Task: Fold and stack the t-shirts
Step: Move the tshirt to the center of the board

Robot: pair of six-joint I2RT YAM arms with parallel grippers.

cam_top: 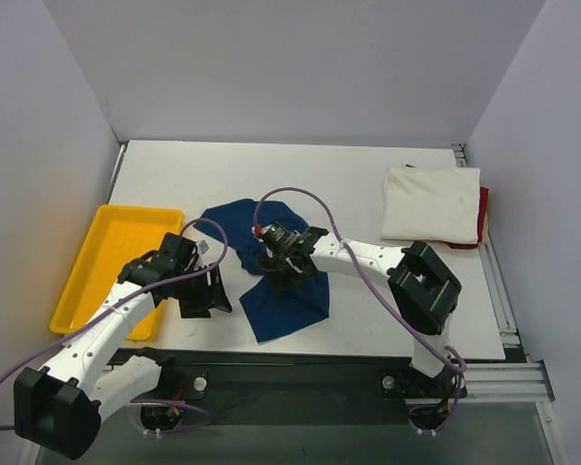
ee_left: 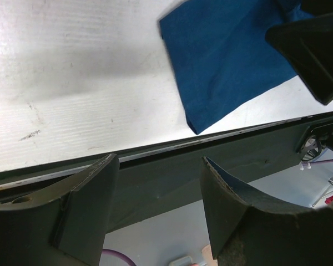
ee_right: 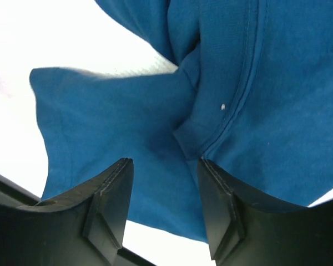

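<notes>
From above, at two o'clock, the red cloth t-shirt (cam_top: 483, 215) shows only a thin edge under the folded cream-white cloth t-shirt (cam_top: 431, 203). The right gripper (cam_top: 283, 273) hides the middle of the crumpled navy blue cloth t-shirt (cam_top: 289, 308). Both wrist views cut that shirt off at twelve o'clock.

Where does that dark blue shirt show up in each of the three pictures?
Top external: the navy t-shirt lies crumpled mid-table, toward the front.
Left wrist: the shirt is at upper right, with one corner pointing toward the table's rim.
Right wrist: it fills most of the picture.
Shared landmark: the table's front edge.
</notes>
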